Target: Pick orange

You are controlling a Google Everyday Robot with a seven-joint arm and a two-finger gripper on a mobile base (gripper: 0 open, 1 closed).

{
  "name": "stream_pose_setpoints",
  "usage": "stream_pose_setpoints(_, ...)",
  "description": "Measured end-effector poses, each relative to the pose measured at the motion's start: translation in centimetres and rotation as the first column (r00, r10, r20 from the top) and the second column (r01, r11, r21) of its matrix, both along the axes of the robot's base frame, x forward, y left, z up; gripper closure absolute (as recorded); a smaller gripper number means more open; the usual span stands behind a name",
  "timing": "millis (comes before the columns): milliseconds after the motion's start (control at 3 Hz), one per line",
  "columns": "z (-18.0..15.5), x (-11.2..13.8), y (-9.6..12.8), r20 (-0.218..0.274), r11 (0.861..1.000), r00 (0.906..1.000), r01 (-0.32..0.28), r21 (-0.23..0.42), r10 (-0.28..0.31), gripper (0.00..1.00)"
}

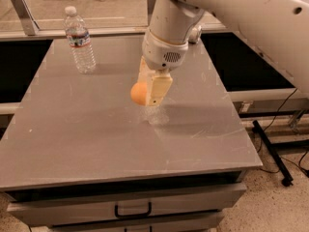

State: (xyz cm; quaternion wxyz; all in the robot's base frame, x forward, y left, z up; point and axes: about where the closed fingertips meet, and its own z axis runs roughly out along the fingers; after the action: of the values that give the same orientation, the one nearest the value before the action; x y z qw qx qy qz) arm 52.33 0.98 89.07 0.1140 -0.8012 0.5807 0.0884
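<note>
The orange (137, 94), small, round and matte-skinned, is clamped in the cream-coloured tool (147, 94) over the middle of the tabletop (96, 139). It seems raised slightly clear, though contact underneath is hard to judge.

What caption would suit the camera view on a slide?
The gripper grips the orange at the middle of the grey table; a water bottle stands upright at the far left.

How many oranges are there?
1. The orange is held in the gripper, over the middle of the table. Another could hide behind the arm.
</note>
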Motion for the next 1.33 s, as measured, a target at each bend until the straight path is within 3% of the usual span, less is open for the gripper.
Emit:
stream_pose_setpoints(333, 4.3, 0.0, -0.3, 0.057, 0.997, 0.9983, -0.012, 0.077, 0.007, 1.00)
stream_pose_setpoints(667, 7.8, 0.1, -0.9, 0.087, 0.981, 0.9962, -0.022, 0.191, 0.006, 1.00)
stream_pose_setpoints(1000, 10.1, -0.3, -1.3, 0.085, 0.932, 0.9964, -0.034, 0.361, 0.003, 1.00)
stream_pose_setpoints(1333, 12.6, -1.8, -2.4, 0.066, 0.852, 0.9978, -0.044, 0.521, 0.012, 1.00)
